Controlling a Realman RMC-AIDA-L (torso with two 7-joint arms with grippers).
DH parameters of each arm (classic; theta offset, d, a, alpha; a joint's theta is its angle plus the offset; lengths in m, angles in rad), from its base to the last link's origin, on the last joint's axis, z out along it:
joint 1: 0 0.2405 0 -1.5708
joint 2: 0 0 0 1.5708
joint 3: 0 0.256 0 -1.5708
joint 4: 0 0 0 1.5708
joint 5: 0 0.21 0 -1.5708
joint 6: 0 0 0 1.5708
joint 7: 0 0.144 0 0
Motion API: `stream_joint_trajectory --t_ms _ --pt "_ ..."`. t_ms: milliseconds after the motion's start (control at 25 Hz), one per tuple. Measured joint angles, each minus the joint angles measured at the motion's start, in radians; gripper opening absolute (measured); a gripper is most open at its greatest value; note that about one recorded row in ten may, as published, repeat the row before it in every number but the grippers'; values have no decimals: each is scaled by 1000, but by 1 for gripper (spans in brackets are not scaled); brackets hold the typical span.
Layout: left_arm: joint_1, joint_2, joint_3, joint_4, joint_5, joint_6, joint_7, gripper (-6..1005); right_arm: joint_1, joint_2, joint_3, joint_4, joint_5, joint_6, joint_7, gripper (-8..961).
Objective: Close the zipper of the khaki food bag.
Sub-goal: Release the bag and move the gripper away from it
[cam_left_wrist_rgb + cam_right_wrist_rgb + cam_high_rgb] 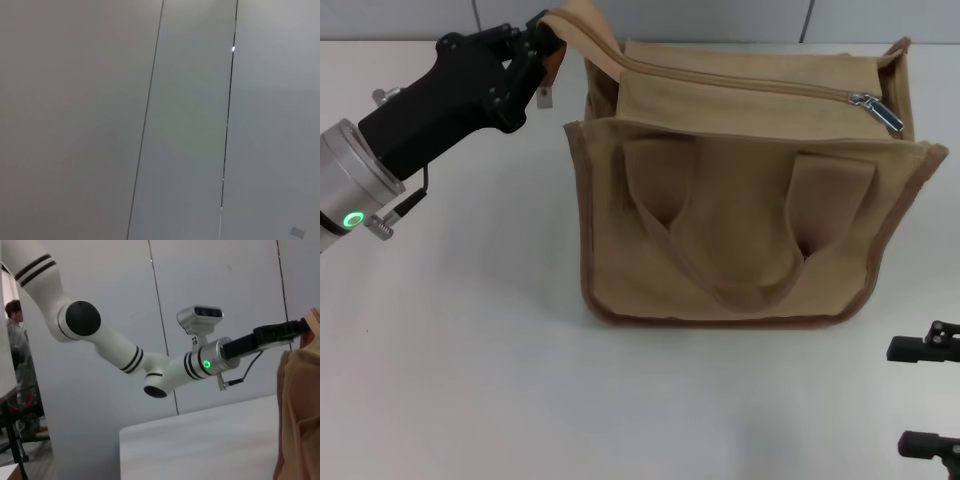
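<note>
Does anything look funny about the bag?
A little. The left claw is pinching the end of the khaki food bag and tugging that corner up, so the top sits lopsided. The zipper slider is at the opposite end. Nothing looks torn or spilled.

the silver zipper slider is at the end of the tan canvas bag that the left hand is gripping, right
No. The head view shows the silver metal zipper slider at the opposite end of the tan canvas bag, the robot's right. The left hand is gripping the other end of the bag.
</note>
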Motion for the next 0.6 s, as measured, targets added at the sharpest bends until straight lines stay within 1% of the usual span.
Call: stream_joint_trajectory --t_ms 360,440,480,600 --pt "10 4 1 16 44 -3 -10 143 6 1 3 5 -1 7 9 768" --pt "14 5 1 29 50 -3 -25 144 8 1 3 5 0 7 12 768" --pt "23 5 1 61 64 -4 -64 144 10 0 4 5 2 7 19 768" --pt "28 5 1 78 70 -4 -82 145 15 -1 4 5 2 7 23 768"
